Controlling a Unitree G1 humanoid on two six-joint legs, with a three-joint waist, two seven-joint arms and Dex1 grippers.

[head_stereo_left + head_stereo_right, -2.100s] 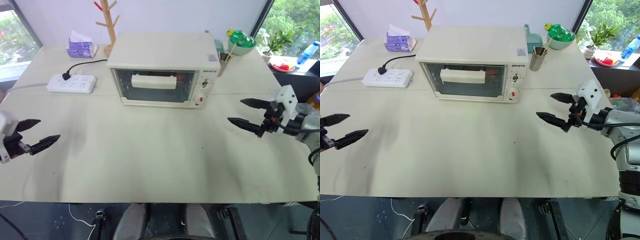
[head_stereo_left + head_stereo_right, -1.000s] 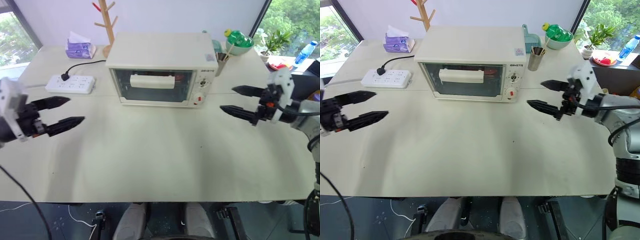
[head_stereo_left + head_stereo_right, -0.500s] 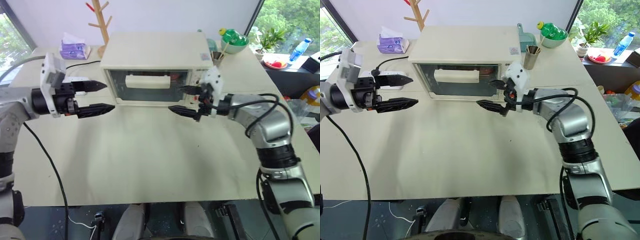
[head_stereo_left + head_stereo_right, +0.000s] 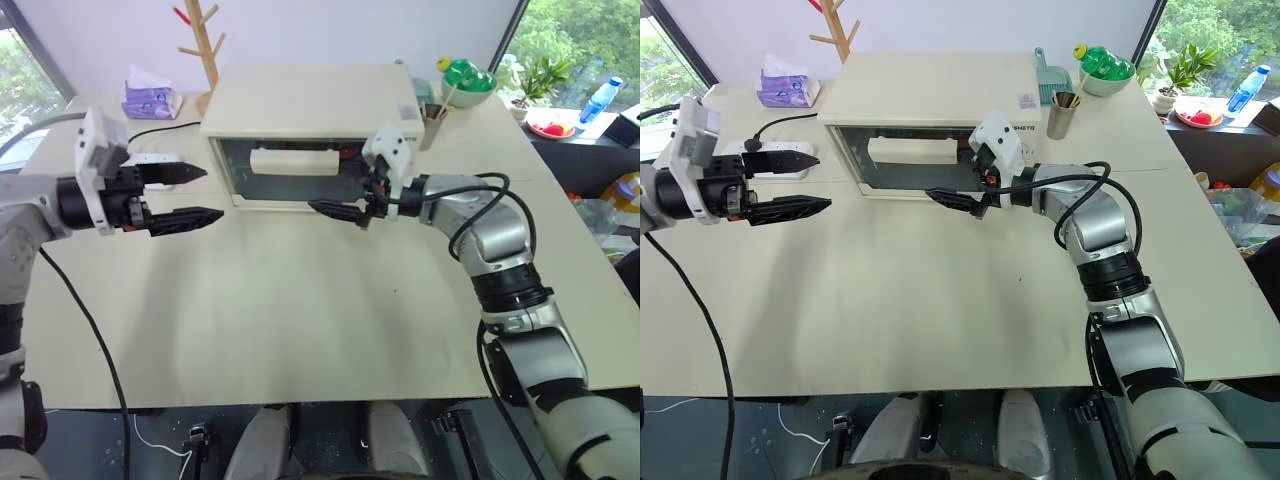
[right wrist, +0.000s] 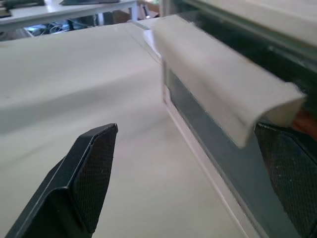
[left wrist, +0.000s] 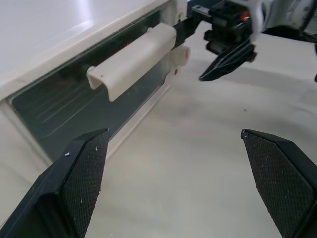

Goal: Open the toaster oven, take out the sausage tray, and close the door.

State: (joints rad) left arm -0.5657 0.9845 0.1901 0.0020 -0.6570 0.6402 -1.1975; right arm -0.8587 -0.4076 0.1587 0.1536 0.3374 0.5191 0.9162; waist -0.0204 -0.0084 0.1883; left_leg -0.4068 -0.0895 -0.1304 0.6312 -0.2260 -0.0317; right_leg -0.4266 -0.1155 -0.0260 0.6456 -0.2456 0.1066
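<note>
Right gripper (image 4: 340, 195) gapes empty at the door (image 4: 290, 172); its wrist view shows the handle (image 5: 223, 84) close.

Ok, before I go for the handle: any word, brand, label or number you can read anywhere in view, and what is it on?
No text can be read at this moment.
Small sticker on top of the toaster oven: too small to read.
Print on the purple tissue pack: too blurred to read.
Label on the blue bottle by the window: too small to read.
</note>
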